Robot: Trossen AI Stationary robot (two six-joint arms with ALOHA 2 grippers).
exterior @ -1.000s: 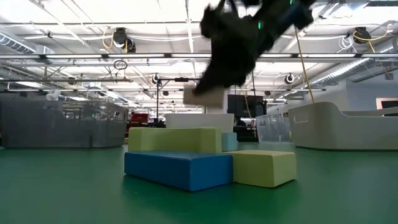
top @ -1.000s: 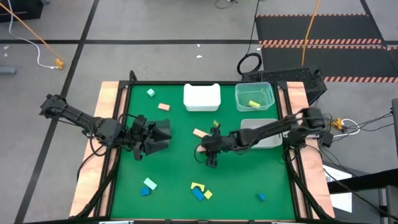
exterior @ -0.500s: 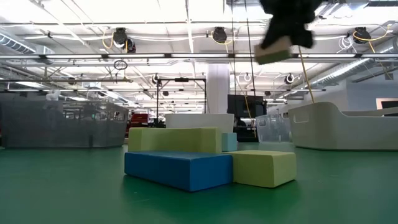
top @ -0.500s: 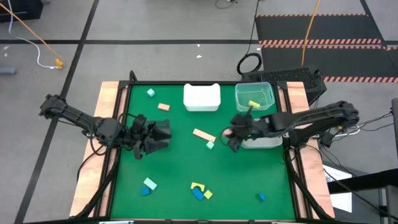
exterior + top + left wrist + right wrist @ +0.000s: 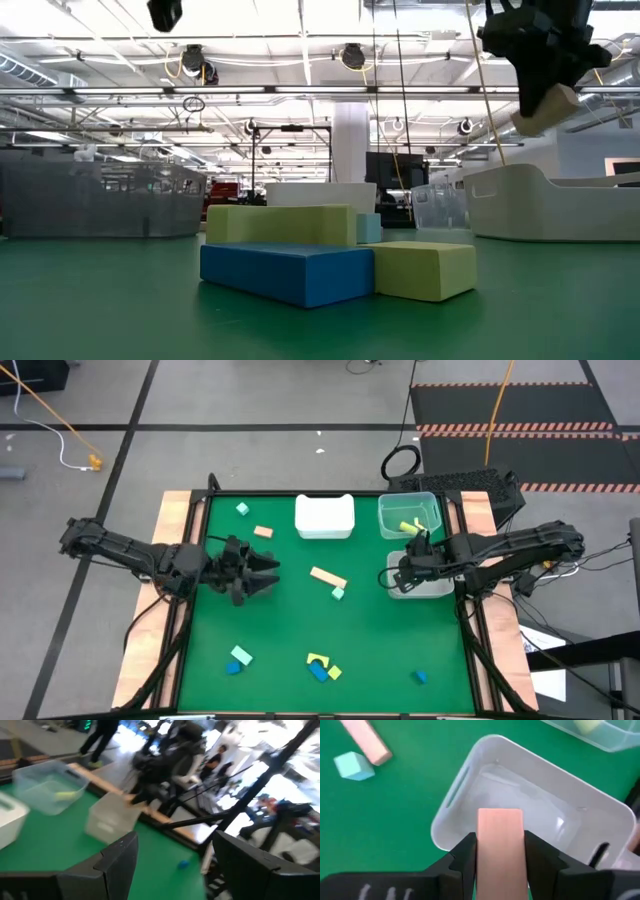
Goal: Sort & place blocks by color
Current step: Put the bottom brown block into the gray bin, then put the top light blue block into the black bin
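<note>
My right gripper [image 5: 405,567] hangs over the frosted white bin [image 5: 432,586] at the table's right, shut on a tan-pink block [image 5: 500,839]. In the low view the same block [image 5: 546,108] shows high above the table. My left gripper [image 5: 266,571] is open and holds nothing, left of centre and well above the table. A tan-pink bar [image 5: 328,577] and a mint cube [image 5: 338,593] lie flat mid-table. A blue bar [image 5: 285,270], a yellow arch [image 5: 282,224] and a yellow block [image 5: 424,268] lie together near the front edge. My right gripper pinches the tan-pink block by two opposite sides [image 5: 481,845] between its two fingers. The fingers [image 5: 462,857] come from above, pointing steeply down. The block's free end sticks out past the fingertips and hangs clear above the frosted bin's opening [image 5: 520,795].
A clear bin [image 5: 410,515] holding a yellow block [image 5: 408,526] stands at the far right, and a white bin [image 5: 324,516] beside it. Loose blocks: mint [image 5: 242,509] and tan-pink [image 5: 263,531] far left, mint [image 5: 241,655] and blue [image 5: 233,668] near left, blue [image 5: 421,677] near right.
My right gripper has carried the tan-pink block up from the table's middle and toward the right edge, tipping to point steeply down, and now hangs over the frosted bin. My left gripper has swung slightly toward the far edge, still open.
</note>
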